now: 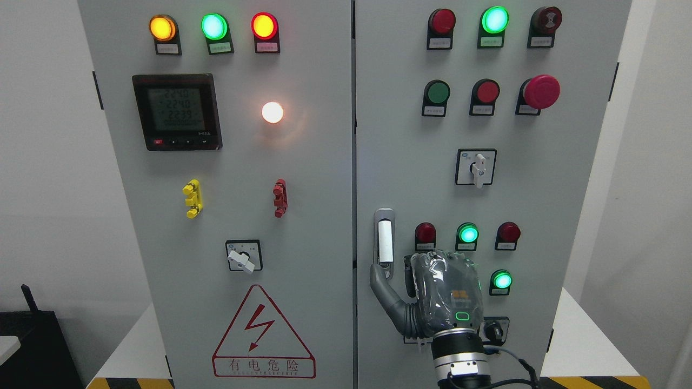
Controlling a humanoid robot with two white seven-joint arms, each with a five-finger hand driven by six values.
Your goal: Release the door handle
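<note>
Touching the door handle (384, 237), right hand (432, 294) seemingly relaxed.

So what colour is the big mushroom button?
Red: the mushroom button on the right door, seen in the head view.

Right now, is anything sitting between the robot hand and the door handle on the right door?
Nothing visible. The right robot hand is below and to the right of the door handle, and its thumb tip reaches the handle's lower end. No other object lies between them. I cannot tell whether the other fingers hold anything.
</note>
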